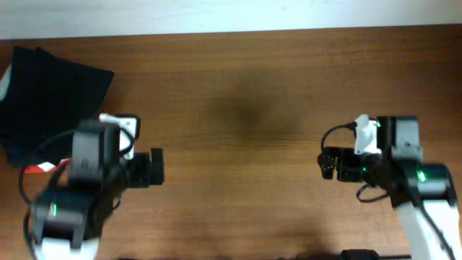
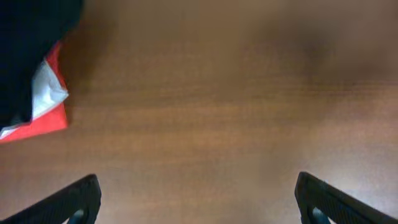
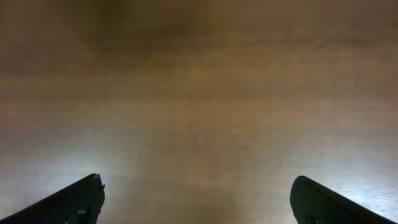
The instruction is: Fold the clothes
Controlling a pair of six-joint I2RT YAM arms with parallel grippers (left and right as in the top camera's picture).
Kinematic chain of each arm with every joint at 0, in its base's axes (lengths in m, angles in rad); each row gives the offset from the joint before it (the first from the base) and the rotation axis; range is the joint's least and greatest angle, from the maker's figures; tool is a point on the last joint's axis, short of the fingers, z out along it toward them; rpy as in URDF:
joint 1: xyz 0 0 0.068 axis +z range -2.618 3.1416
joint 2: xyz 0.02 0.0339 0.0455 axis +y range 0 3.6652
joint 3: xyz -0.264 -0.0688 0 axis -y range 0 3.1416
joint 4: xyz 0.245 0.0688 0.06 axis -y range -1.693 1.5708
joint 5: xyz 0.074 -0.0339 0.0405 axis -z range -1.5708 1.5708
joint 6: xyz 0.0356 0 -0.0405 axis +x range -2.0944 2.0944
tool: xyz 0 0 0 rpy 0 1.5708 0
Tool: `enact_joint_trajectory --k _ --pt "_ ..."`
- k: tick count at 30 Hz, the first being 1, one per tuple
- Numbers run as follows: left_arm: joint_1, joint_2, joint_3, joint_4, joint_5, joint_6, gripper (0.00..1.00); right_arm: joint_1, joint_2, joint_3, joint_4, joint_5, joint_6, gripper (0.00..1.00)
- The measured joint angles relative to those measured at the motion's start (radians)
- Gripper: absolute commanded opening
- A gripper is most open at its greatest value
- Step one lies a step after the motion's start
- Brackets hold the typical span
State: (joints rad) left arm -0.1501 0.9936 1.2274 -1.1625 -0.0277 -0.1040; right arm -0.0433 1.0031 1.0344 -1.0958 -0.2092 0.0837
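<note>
A dark folded garment [image 1: 52, 87] is seen at the far left edge of the wooden table [image 1: 245, 101], laid flat, with its right corner reaching toward the table's middle. A red and white piece [image 1: 43, 167] is partly tucked under its near edge; in the left wrist view this piece [image 2: 48, 112] is shown sticking out from beneath the dark cloth [image 2: 28, 43], resting on the wood. Whether it belongs to the same garment cannot be told. The left gripper [image 1: 155, 167] is held just beside the garment, on its right, above bare wood; its fingers [image 2: 78, 199] are spread wide, and nothing is held between them. The right gripper [image 1: 327, 162] is placed well apart from the clothing, toward the right side of the table, with its fingers [image 3: 74, 199] likewise spread over bare tabletop and nothing grasped.
</note>
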Motion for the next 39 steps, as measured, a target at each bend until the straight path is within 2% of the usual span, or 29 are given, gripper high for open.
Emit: enact_joint_trajectory --k 1,3,5,7,19,21,23,26,28,32,34,37,39 --pt "0.000 -0.101 -0.080 0.059 -0.006 -0.006 0.99 0.000 -0.089 -0.018 0.011 0.010 0.000 0.99" --pt "0.000 -0.316 -0.212 0.078 -0.007 -0.029 0.99 0.000 -0.214 -0.046 0.032 0.018 0.000 0.99" --pt "0.000 -0.417 -0.289 0.079 -0.011 -0.063 0.99 0.000 -0.387 -0.106 -0.020 0.026 0.000 0.99" --pt "0.000 -0.430 -0.325 0.074 -0.011 -0.077 0.99 0.000 -0.438 -0.106 -0.026 0.027 0.000 0.99" --pt "0.000 -0.430 -0.325 0.067 -0.011 -0.081 0.99 0.004 -0.481 -0.113 -0.010 0.034 -0.002 0.99" --pt "0.000 -0.430 -0.326 0.069 -0.011 -0.081 0.99 0.032 -0.559 -0.180 0.121 0.062 -0.002 0.99" --pt "0.000 -0.430 -0.327 0.067 -0.011 -0.081 0.99 0.050 -0.701 -0.399 0.395 0.072 -0.005 0.99" --pt "0.000 -0.431 -0.328 0.067 -0.011 -0.081 0.99 0.051 -0.912 -0.691 0.700 0.079 -0.005 0.99" --pt "0.000 -0.432 -0.328 0.065 -0.011 -0.081 0.99 0.051 -0.982 -0.807 0.858 0.082 -0.005 0.99" --pt "0.000 -0.433 -0.328 0.069 -0.011 -0.081 0.99 0.051 -0.990 -0.977 1.187 0.137 -0.005 0.99" --pt "0.000 -0.433 -0.328 0.068 -0.011 -0.081 0.99 0.051 -0.991 -1.022 1.225 0.163 -0.014 0.99" --pt "0.000 -0.433 -0.328 0.068 -0.011 -0.081 0.99 0.052 -0.992 -1.024 1.023 0.166 -0.035 0.99" --pt "0.000 -0.433 -0.328 0.067 -0.011 -0.081 0.99 0.052 -0.990 -1.024 1.026 0.164 -0.039 0.99"
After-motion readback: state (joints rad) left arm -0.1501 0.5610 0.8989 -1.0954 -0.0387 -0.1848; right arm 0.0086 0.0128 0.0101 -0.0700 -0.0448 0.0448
